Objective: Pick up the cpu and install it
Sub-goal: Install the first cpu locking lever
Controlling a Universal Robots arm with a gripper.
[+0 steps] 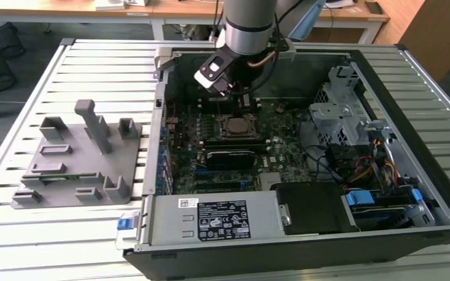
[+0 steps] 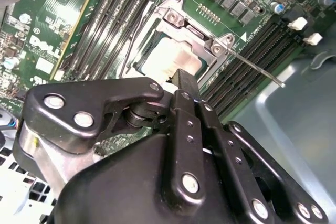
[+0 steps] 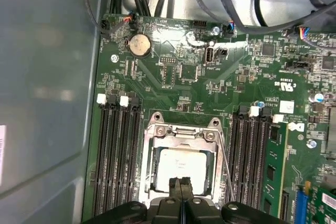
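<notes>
Open computer case (image 1: 412,76) on the slatted table (image 1: 92,64), grey fixture (image 1: 77,158) beside it toward the exterior view's left, arm reaching down into the case over the motherboard (image 1: 283,146). The socket (image 3: 181,163) with its metal frame holds the cpu (image 3: 181,165), lying flat in the seat, pale silver top up. Gripper (image 3: 181,184) sits right above the cpu's near edge, fingers pressed together with nothing between them, tips at or just over the chip; contact can't be confirmed. Cpu looks light, thin, stiff, smooth-topped and fragile underneath, so hold by opposite edges only, probably no squeezing hard. First wrist view shows the whole socket with memory slots (image 3: 118,150) either side; second wrist view shows the frame's lever (image 2: 257,69) sticking out; exterior view shows the fixture.
</notes>
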